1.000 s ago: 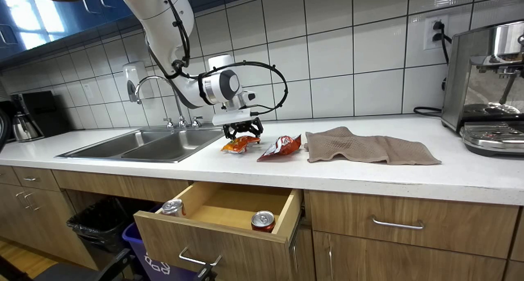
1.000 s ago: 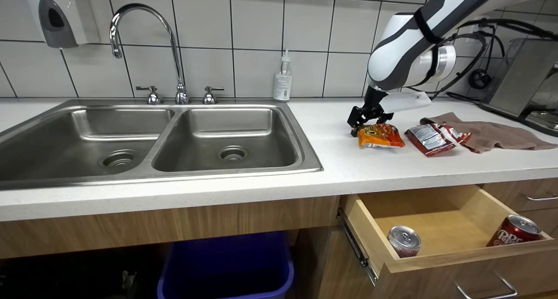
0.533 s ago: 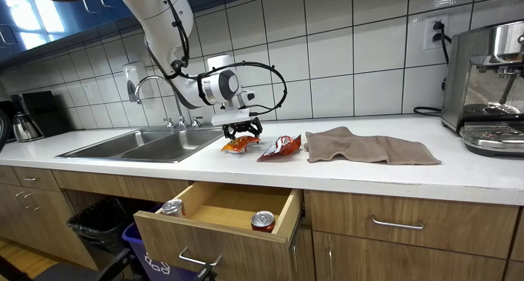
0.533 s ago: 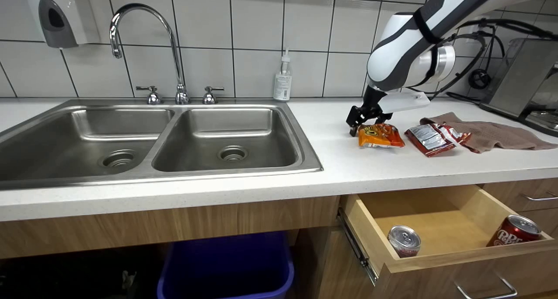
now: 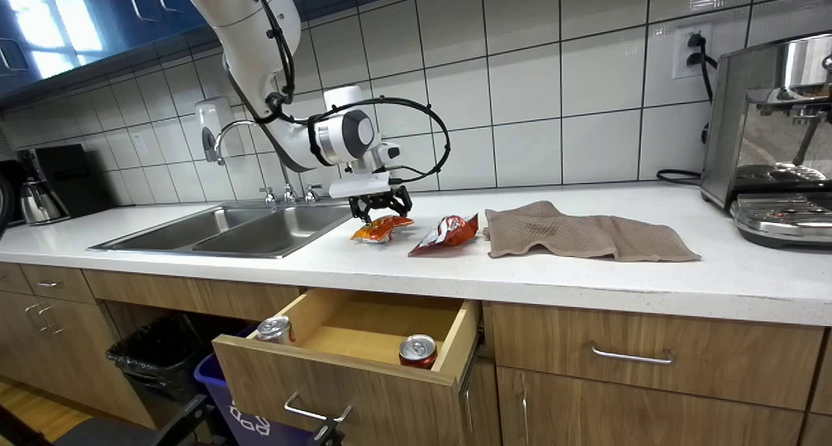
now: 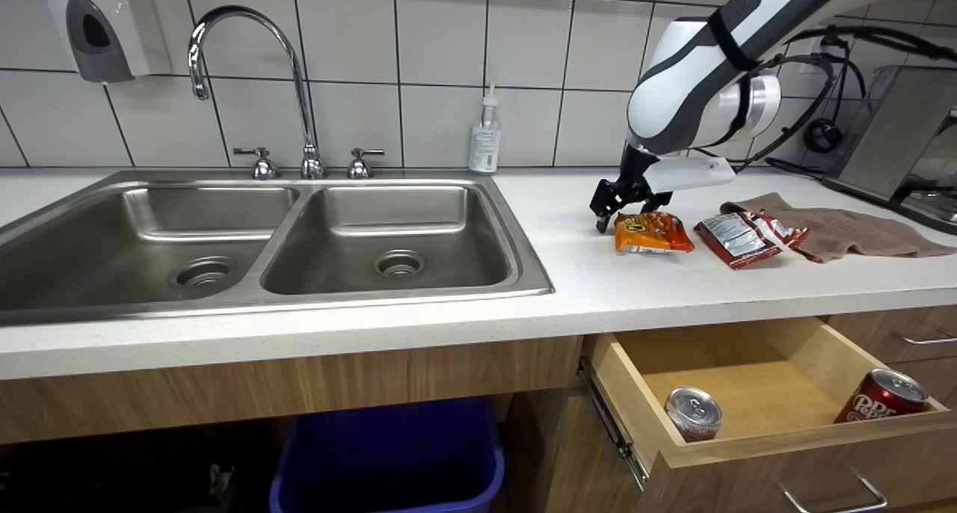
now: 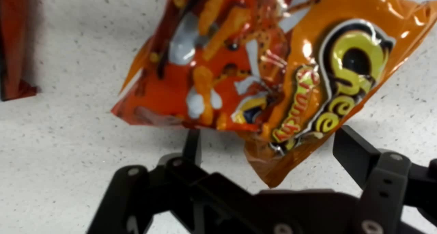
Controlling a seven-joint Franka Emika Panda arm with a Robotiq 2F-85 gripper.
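Has a wide-spread black two-fingered gripper (image 7: pixel 268 130) at the edge of a puffy orange-and-red plastic snack bag (image 7: pixel 266 63), positioned but not yet grasping.

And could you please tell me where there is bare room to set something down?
Bare: counter between sink and orange bag, the strip between towel and front edge, and the drawer behind its cans. Crowded: around the end effector, close to the orange bag, with red bag and towel alongside.
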